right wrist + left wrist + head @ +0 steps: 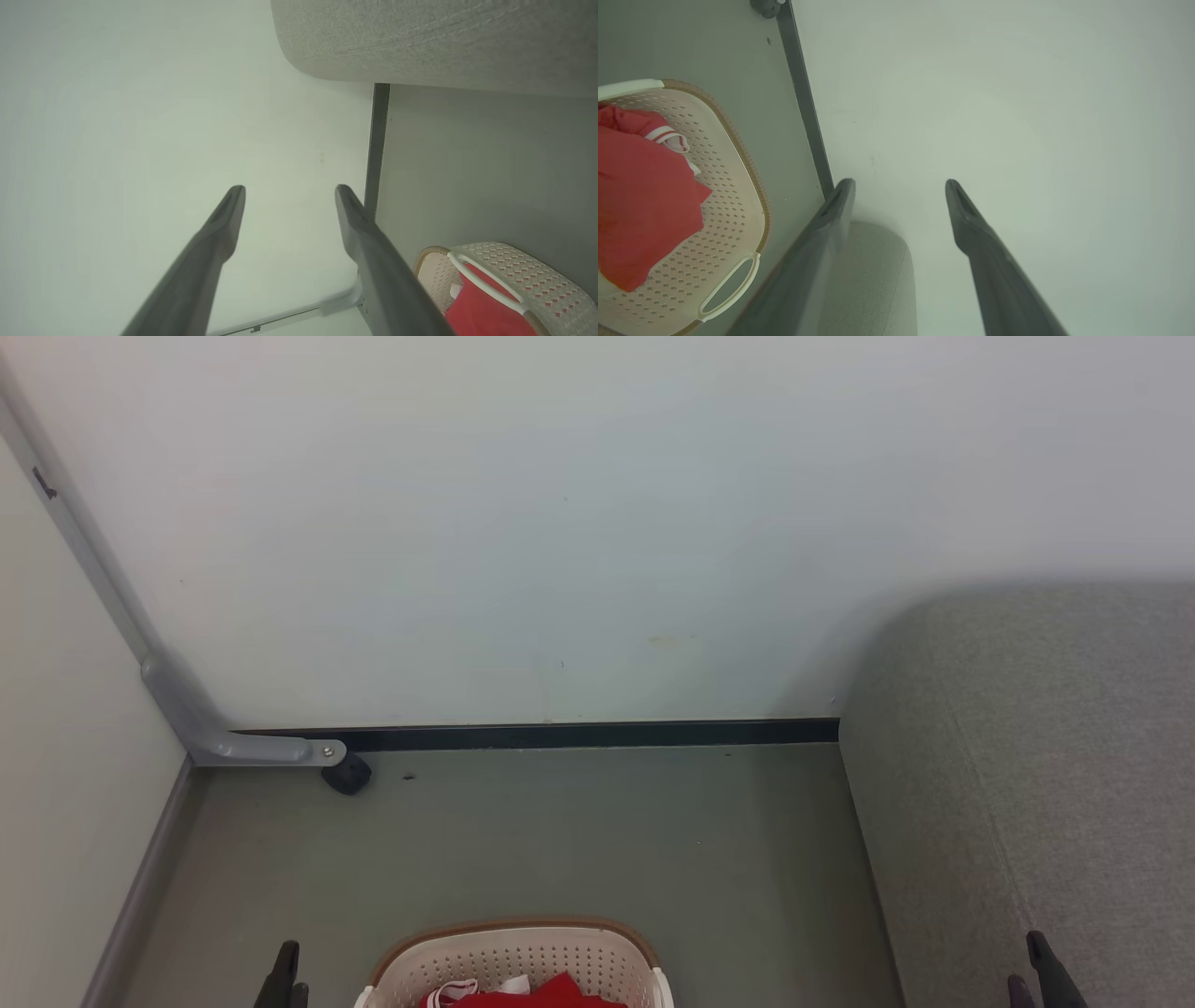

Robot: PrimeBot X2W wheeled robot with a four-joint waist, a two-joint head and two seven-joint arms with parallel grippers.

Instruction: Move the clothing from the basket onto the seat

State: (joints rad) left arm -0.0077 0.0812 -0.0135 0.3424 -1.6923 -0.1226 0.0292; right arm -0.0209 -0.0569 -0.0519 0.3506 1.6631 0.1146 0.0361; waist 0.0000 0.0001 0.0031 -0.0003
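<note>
The cream basket [523, 947] with its brown rim stands on the floor at the bottom centre of the head view, and the red and white clothing [537, 995] lies inside it. The grey seat [1027, 756] fills the right side. My left gripper [291, 980] is just left of the basket, and my right gripper [1032, 966] is over the seat's front part. In the left wrist view the left gripper [901, 183] is open and empty, with the clothing [640, 196] in the basket [754, 186] off to its left. The right gripper [288, 187] is open and empty too, over the seat.
A white wall with a dark baseboard [560, 735] closes the far side. A grey metal bar [233, 747] with a black foot [347, 775] stands in the left corner. Grey floor [560, 840] lies between basket, wall and seat.
</note>
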